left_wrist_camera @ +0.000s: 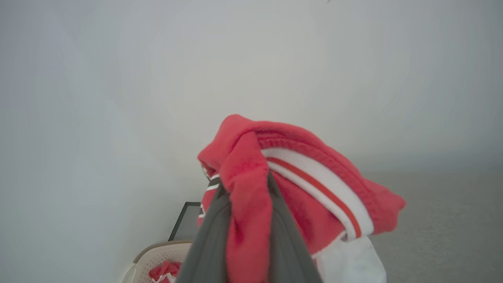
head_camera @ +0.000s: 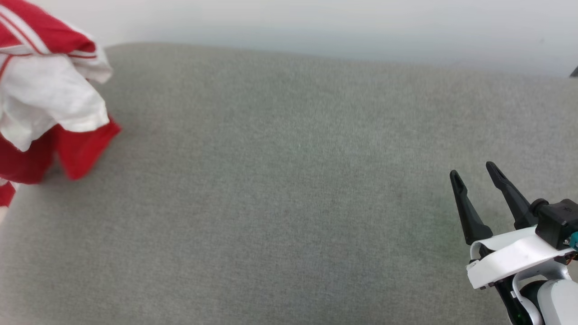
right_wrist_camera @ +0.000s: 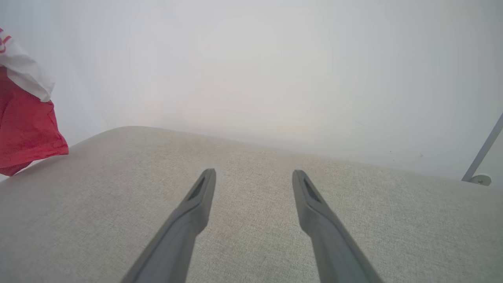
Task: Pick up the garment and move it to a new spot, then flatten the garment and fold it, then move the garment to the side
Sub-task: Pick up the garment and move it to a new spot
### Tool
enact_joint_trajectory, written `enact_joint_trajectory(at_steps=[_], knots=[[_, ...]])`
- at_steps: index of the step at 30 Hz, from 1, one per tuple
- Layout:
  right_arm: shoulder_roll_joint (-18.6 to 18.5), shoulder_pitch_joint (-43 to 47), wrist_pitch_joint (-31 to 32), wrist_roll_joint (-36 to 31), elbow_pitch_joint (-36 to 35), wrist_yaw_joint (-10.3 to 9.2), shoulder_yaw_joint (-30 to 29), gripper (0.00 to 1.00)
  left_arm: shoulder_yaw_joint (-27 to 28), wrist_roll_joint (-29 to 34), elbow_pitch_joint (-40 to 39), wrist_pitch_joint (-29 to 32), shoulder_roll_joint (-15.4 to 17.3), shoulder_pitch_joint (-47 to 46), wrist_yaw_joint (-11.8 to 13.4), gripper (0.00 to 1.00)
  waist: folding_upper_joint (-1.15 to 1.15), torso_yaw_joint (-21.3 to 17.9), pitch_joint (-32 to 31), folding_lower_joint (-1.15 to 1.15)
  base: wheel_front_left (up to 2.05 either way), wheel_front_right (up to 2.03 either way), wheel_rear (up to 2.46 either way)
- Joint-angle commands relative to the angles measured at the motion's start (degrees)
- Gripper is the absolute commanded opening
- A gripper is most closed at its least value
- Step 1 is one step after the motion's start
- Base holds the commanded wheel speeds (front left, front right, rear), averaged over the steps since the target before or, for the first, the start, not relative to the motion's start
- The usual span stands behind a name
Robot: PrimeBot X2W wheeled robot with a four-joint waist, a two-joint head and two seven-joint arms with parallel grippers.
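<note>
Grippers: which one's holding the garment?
The left gripper: it's clamped on a red fold of the garment. The right gripper stands open and empty.

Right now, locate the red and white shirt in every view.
Head view: shirt far left, over the grey cushion's end.
Left wrist view: shirt centre, pinched between the left fingers; cushion lower right.
Right wrist view: shirt at left edge, above the cushion's corner.
Shared landmark: grey cushion.

garment (head_camera: 49, 90) far L, over padded top (head_camera: 289, 203) — right claw (head_camera: 472, 169) front-R
</note>
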Motion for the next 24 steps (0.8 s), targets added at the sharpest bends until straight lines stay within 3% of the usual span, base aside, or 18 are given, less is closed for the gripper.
enact_joint_trajectory(at_steps=[1, 9, 19, 24], knots=[[-0.31, 0.36, -0.33, 0.63, 0.16, -0.08, 0.03, 1.0, -0.08, -0.65, -1.76, 0.9, 0.14, 1.1, 0.26, 0.0, 0.0, 0.52, -2.65, 0.0, 0.0, 0.0, 0.0], [-0.79, 0.39, -1.07, 0.64, 0.91, -0.08, -1.21, 1.0, -0.49, -2.2, -17.12, 8.74, 0.63, 6.12, 5.27, 0.0, 0.0, -1.97, -4.28, 0.0, 0.0, 0.0, 0.0], [0.43, 1.42, -2.93, -0.25, 1.84, -0.08, -5.5, 1.0, -1.95, -3.74, -38.45, 18.21, 1.68, 11.02, 10.83, 0.0, 0.0, -8.22, -3.61, 0.0, 0.0, 0.0, 0.0], [1.64, 1.1, -4.08, -0.72, 2.79, -0.08, -7.62, 1.0, -4.73, -3.42, -44.59, 21.67, -0.34, 11.01, 12.47, 0.0, 0.0, -11.74, -2.18, 0.0, 0.0, 0.0, 0.0]])
